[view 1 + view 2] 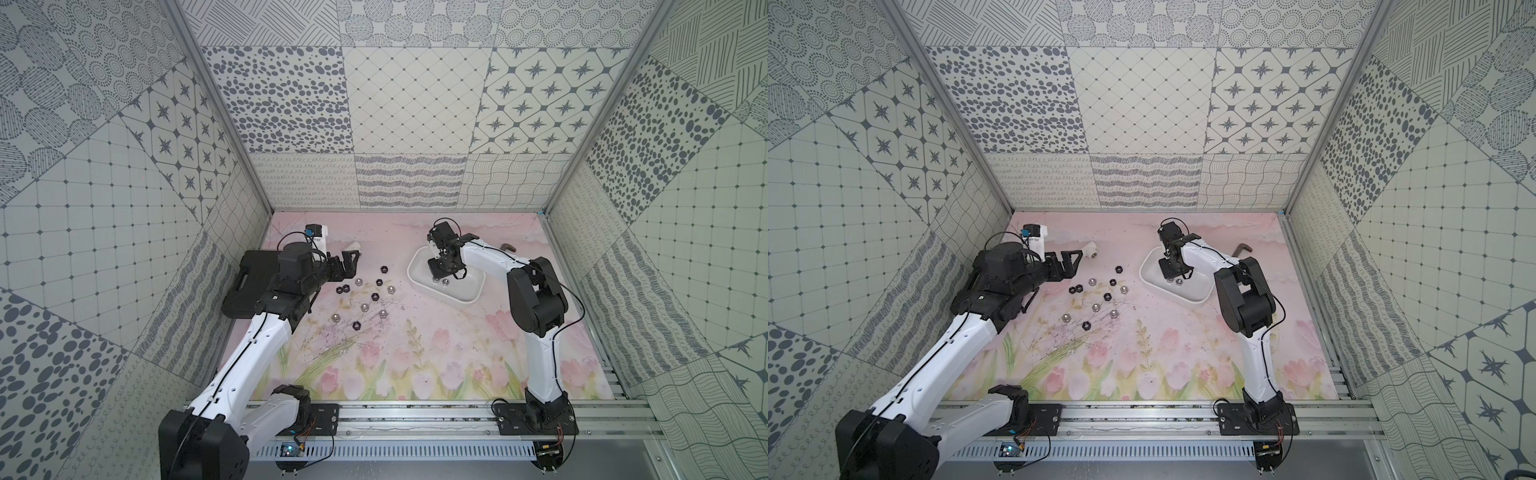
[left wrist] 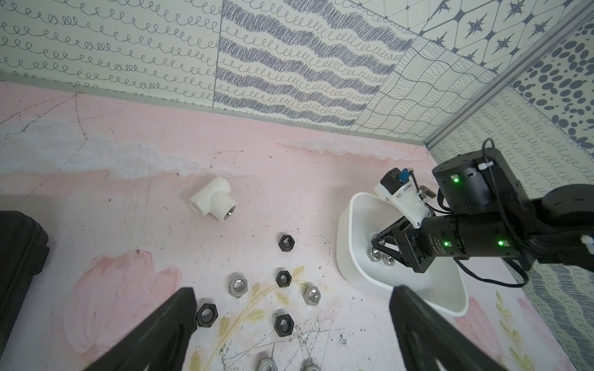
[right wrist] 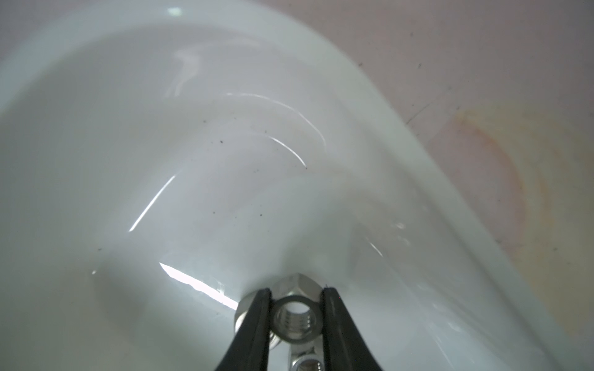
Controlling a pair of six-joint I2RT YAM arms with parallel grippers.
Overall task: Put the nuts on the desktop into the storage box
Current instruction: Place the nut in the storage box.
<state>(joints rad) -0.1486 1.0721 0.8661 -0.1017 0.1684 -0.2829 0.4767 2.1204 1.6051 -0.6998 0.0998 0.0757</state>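
Right fingers (image 3: 254, 321): clamped on a silver nut (image 3: 295, 316), low inside the storage box (image 1: 461, 291).
Storage box: right of centre in both top views, on the tabletop (image 1: 436, 345); two more silver nuts lie in it.
Left fingers (image 2: 167, 321): wide apart, empty.
Loose nuts (image 1: 375, 296): black and silver, scattered at frame centre in both top views, between the left fingers and the storage box.

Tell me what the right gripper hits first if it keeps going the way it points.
Most likely the floor of the storage box: the right gripper, shut on a silver nut, points down into it. Depth is unclear.
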